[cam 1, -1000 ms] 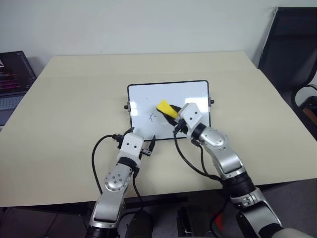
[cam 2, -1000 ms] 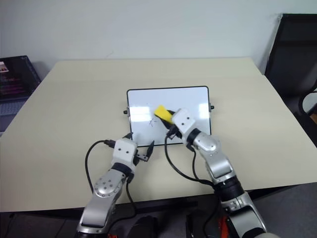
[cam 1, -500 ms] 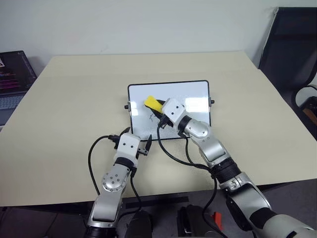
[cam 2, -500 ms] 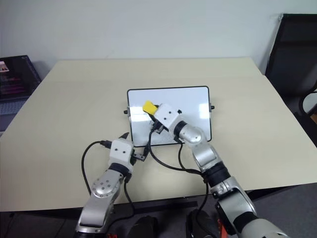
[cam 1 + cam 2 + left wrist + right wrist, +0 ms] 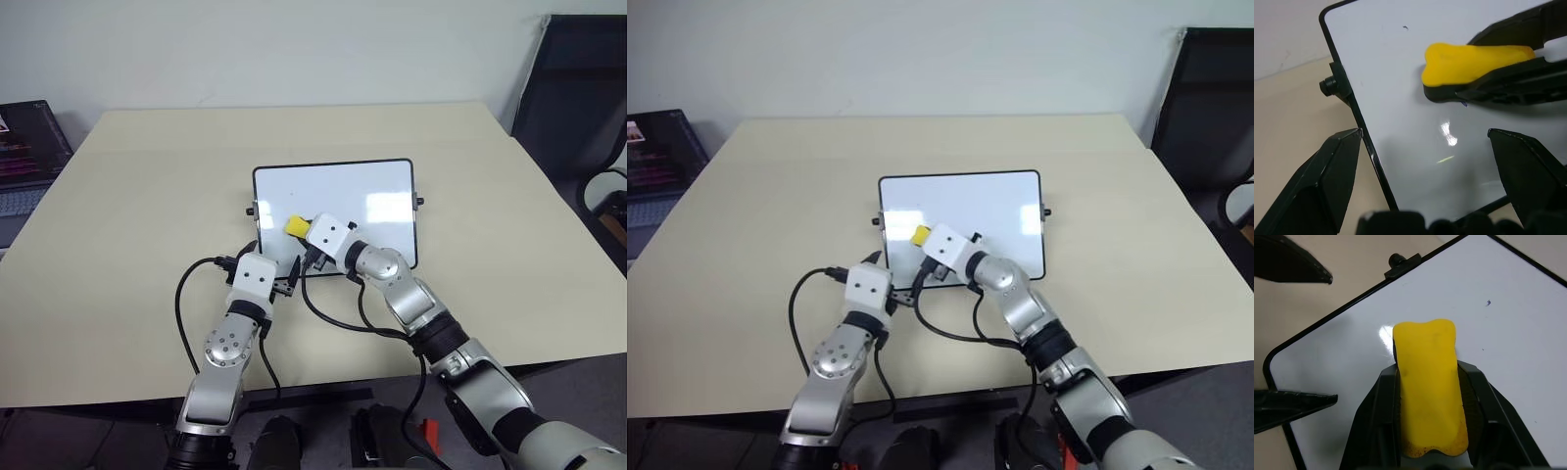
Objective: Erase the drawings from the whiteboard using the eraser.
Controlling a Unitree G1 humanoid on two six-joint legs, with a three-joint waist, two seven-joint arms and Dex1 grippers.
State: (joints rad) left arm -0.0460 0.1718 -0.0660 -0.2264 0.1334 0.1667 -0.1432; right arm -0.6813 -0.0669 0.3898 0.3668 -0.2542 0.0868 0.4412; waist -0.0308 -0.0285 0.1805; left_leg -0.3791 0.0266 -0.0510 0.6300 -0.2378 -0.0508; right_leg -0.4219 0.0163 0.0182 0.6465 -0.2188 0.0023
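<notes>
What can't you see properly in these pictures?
- Any drawings under the eraser: its yellow block, clamped in the right claw, covers that patch of the whiteboard in both wrist views.
- The whiteboard's near left corner: hidden in both eye views by the left claw.
- The small dot in the right wrist view: too small to tell whether it is leftover drawing.
- The laptop: cut off by the left eye view's edge.

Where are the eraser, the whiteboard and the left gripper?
eraser (image 5: 1429,391), right wrist view, middle of its yellow top.
whiteboard (image 5: 362,186), left eye view, bare white surface.
left gripper (image 5: 1437,166), left wrist view, midway between its fingertips.
</notes>
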